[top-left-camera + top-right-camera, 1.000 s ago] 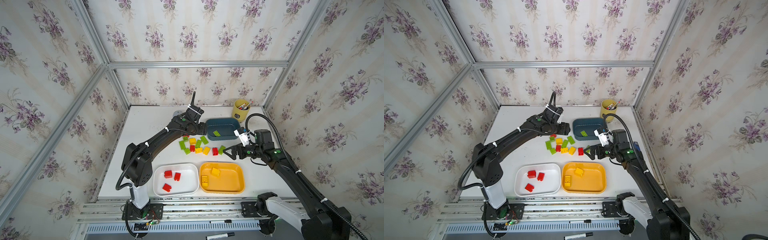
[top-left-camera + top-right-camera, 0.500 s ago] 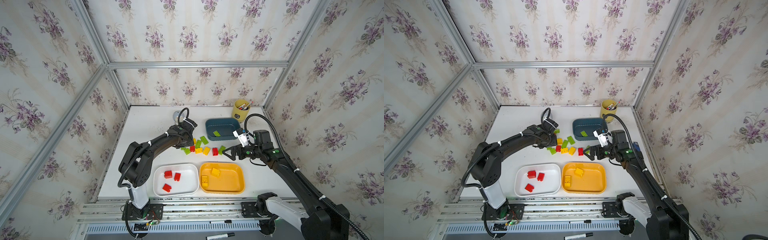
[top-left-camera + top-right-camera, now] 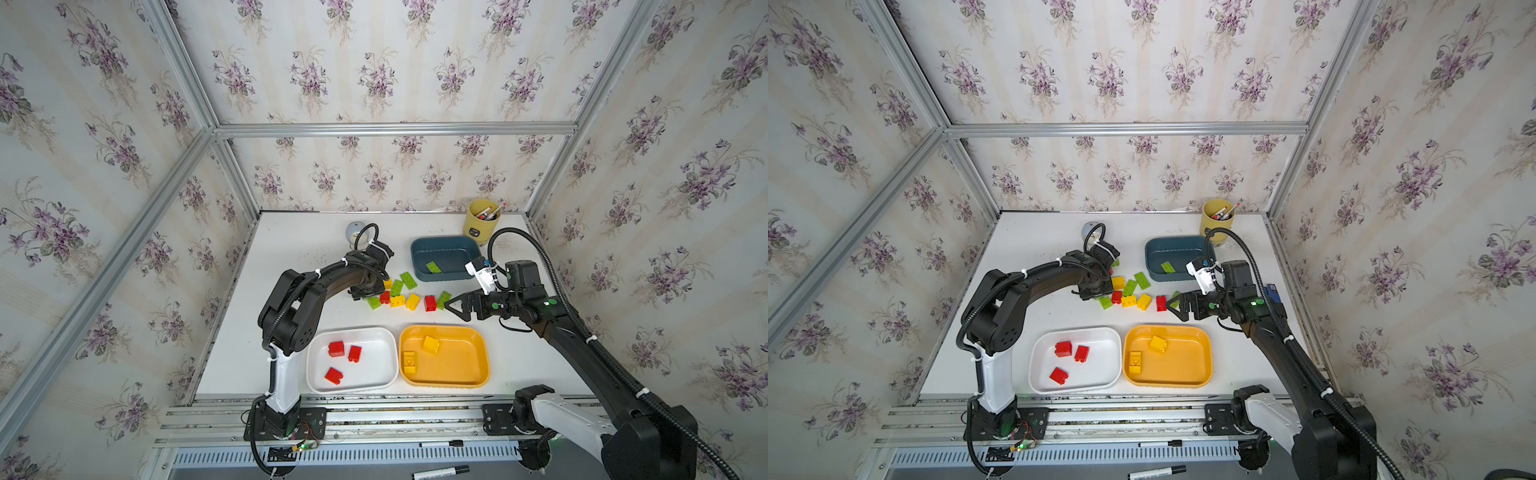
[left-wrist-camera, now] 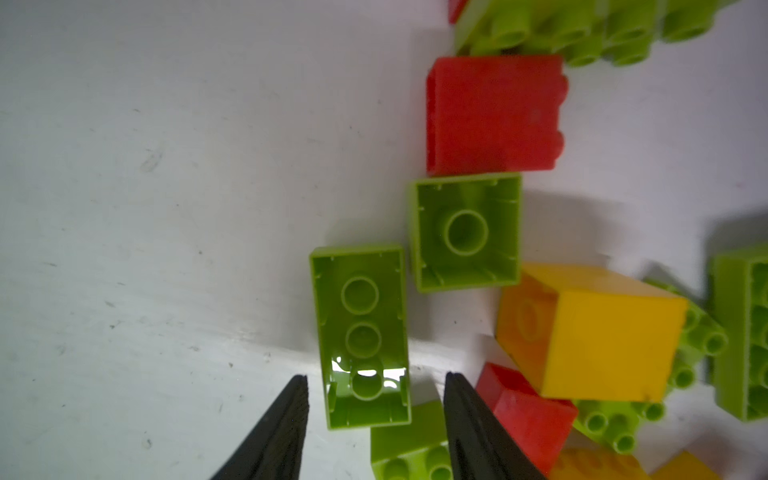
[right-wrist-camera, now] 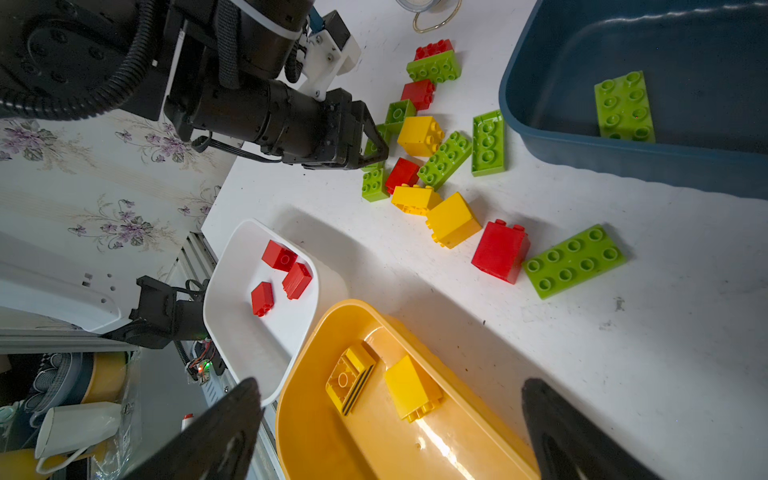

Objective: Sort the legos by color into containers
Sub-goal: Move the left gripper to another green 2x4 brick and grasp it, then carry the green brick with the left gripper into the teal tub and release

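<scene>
Bench: white, scuffed; floral walls.
White tray: 7 o'clock, three red legos.
Yellow tray: 5 o'clock, two yellow legos.
Teal tray: 1 o'clock, one green lego.
Loose legos: centre.
Left end effector: part-open, straddling green brick.
Right end effector: wide, empty.

My table carries loose legos between left claw and right claw, white tray and yellow tray before them, blue tray and cup beyond.
</scene>
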You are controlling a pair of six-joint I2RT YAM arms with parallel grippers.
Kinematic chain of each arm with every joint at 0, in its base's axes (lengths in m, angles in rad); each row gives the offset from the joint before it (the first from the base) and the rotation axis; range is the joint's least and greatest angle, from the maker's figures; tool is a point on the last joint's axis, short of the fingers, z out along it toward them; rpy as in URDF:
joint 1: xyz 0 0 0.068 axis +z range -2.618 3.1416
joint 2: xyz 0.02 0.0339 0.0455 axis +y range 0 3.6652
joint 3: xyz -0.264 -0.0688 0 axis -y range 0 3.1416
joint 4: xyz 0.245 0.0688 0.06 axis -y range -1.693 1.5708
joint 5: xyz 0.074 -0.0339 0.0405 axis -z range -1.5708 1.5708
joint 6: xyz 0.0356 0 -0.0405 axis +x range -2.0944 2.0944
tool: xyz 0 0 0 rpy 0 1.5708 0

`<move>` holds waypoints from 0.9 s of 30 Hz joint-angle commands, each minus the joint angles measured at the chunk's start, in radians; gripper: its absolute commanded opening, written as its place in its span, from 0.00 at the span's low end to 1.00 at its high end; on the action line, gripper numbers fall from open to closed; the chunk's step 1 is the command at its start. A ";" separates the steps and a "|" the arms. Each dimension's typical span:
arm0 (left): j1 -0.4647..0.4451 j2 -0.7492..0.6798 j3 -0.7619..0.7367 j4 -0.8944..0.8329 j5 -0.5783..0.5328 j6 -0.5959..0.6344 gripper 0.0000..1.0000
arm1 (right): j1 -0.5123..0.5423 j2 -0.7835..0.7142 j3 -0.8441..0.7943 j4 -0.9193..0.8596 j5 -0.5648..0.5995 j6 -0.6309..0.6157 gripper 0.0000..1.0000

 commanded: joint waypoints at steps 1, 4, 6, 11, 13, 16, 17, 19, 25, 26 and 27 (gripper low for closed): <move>0.006 0.013 -0.002 0.007 -0.005 -0.009 0.50 | 0.000 0.003 0.005 0.026 -0.011 0.000 1.00; 0.007 0.019 -0.009 0.012 -0.006 -0.004 0.47 | 0.000 0.002 0.004 0.027 -0.008 0.000 1.00; 0.012 0.027 -0.007 0.018 0.004 -0.001 0.43 | 0.000 0.004 0.003 0.030 -0.009 0.001 1.00; 0.021 0.030 -0.008 0.025 0.016 0.011 0.32 | 0.001 0.006 0.007 0.029 -0.010 0.000 1.00; 0.021 -0.002 -0.007 0.024 0.015 0.030 0.29 | 0.000 0.004 0.008 0.025 -0.007 -0.002 1.00; 0.021 -0.073 0.001 0.013 0.002 0.064 0.29 | 0.000 0.004 0.007 0.029 -0.010 0.000 1.00; 0.021 -0.094 0.009 0.001 -0.004 0.073 0.29 | 0.000 0.005 0.008 0.029 -0.012 -0.001 1.00; 0.018 -0.141 0.036 -0.024 -0.011 0.096 0.29 | 0.000 0.006 0.008 0.034 -0.014 0.001 1.00; -0.025 -0.161 0.214 -0.059 0.045 0.145 0.29 | -0.014 0.006 0.024 0.032 0.000 -0.017 1.00; -0.037 -0.146 0.251 -0.062 0.056 0.150 0.29 | -0.019 0.005 0.027 0.031 0.000 -0.017 1.00; -0.049 -0.125 0.301 -0.065 0.075 0.155 0.29 | -0.028 0.002 0.031 0.031 0.004 -0.018 1.00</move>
